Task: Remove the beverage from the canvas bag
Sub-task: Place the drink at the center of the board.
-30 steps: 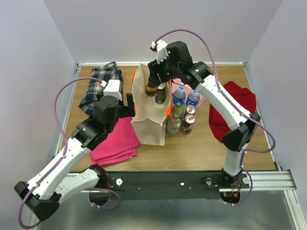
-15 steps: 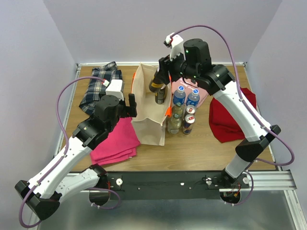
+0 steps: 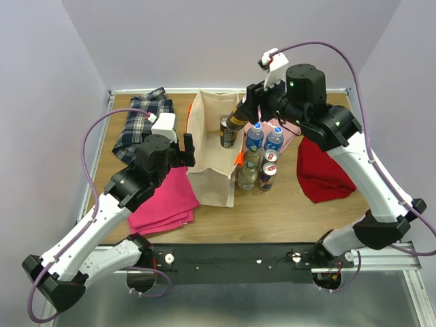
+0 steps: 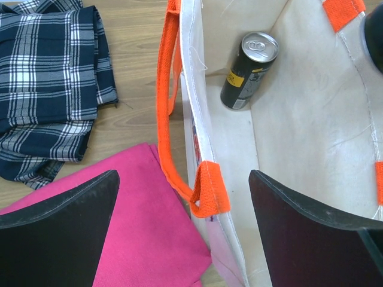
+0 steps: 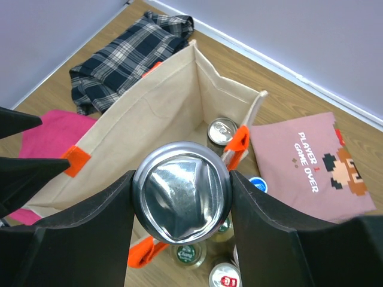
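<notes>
We see a tall beige canvas bag with orange handles (image 3: 208,160) standing open on the wooden tabletop (image 3: 272,218). The right gripper (image 5: 181,197) is clamped on a dark drink can with a silver base (image 5: 179,185), held in the air above the bag's right rim. A second black can (image 4: 249,69) stands inside the bag. The left gripper (image 4: 182,179) is spread wide, its fingers straddling the bag's left wall, just beside a folded pink cloth (image 4: 137,239).
</notes>
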You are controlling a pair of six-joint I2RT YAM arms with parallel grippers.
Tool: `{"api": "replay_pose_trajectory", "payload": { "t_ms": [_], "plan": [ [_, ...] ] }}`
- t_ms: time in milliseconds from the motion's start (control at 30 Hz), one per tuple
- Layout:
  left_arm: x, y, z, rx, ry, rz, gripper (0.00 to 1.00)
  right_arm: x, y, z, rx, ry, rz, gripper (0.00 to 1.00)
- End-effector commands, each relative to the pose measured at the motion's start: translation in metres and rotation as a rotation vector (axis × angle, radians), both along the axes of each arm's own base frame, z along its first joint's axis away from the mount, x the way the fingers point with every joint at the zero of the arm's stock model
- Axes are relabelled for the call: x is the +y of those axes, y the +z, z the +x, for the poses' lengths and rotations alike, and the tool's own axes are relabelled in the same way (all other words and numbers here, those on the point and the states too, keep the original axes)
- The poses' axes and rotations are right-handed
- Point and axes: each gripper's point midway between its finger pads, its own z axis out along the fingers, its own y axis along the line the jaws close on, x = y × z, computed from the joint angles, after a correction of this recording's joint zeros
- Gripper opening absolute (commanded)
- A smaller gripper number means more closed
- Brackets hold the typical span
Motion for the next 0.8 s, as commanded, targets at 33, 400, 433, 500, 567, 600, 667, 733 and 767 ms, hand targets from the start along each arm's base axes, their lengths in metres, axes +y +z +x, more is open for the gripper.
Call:
{"api": "replay_pose_trajectory", "payload": {
  "t_ms": [33, 400, 433, 500, 567, 600, 667, 733, 767],
  "plan": [
    [-0.005, 0.014, 0.001, -0.03, -0.019, -0.03, 0.99, -0.041, 0.053, -0.004, -0.133, -0.176, 0.122, 0.01],
    [-0.012, 0.013, 0.006, -0.018, -0.037, -0.027, 0.99, -0.08, 0.042, -0.044, -0.049, -0.239, 0.132, 0.01],
    [-0.013, 0.011, 0.007, -0.016, -0.038, -0.023, 0.99, -0.08, 0.037, -0.05, -0.025, -0.231, 0.135, 0.01],
    [-0.014, 0.012, 0.008, -0.017, -0.038, -0.021, 0.99, -0.085, 0.031, -0.06, 0.0, -0.221, 0.136, 0.01],
    [-0.014, 0.011, 0.009, -0.015, -0.036, -0.021, 0.99, -0.087, 0.016, -0.07, 0.048, -0.207, 0.112, 0.01],
    [-0.015, 0.011, 0.01, -0.017, -0.035, -0.02, 0.99, -0.089, 0.011, -0.074, 0.06, -0.199, 0.104, 0.01],
    [-0.017, 0.013, 0.012, -0.018, -0.035, -0.026, 0.99, -0.089, -0.012, -0.078, 0.111, -0.202, 0.086, 0.01],
    [-0.019, 0.014, 0.015, -0.019, -0.034, -0.03, 0.99, -0.089, -0.025, -0.086, 0.138, -0.186, 0.096, 0.01],
    [-0.02, 0.016, 0.016, -0.021, -0.036, -0.031, 0.99, -0.09, -0.027, -0.088, 0.143, -0.191, 0.104, 0.01]
  ]
}}
